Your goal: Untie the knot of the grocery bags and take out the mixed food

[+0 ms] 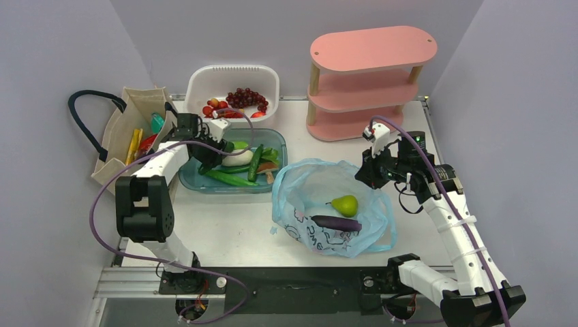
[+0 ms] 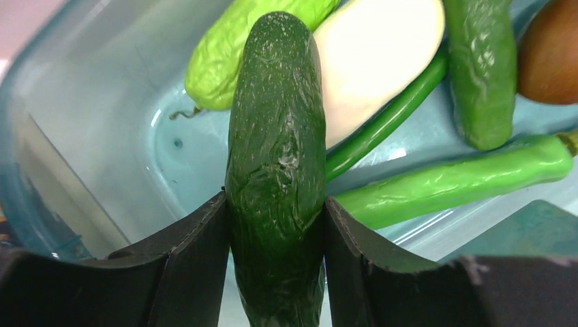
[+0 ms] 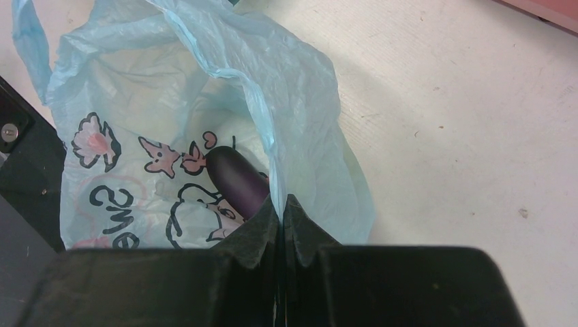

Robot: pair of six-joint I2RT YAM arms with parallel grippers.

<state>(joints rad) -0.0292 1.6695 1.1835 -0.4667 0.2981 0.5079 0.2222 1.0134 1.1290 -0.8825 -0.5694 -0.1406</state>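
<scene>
the left gripper [image 2: 276,204] is clamping a dark green cucumber [image 2: 276,129] above the teal tub [image 2: 95,109]; the right gripper [image 3: 281,212] is pinching the light blue bag [image 3: 129,95] at its 2 o'clock rim.

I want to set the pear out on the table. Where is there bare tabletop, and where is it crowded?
Bare tabletop: the near patch in front of the teal tub, left of the blue bag; also the gap between tub and pink shelf. Crowded: inside the tub, the white basket, and the bag's right side, where the right arm stands.
</scene>
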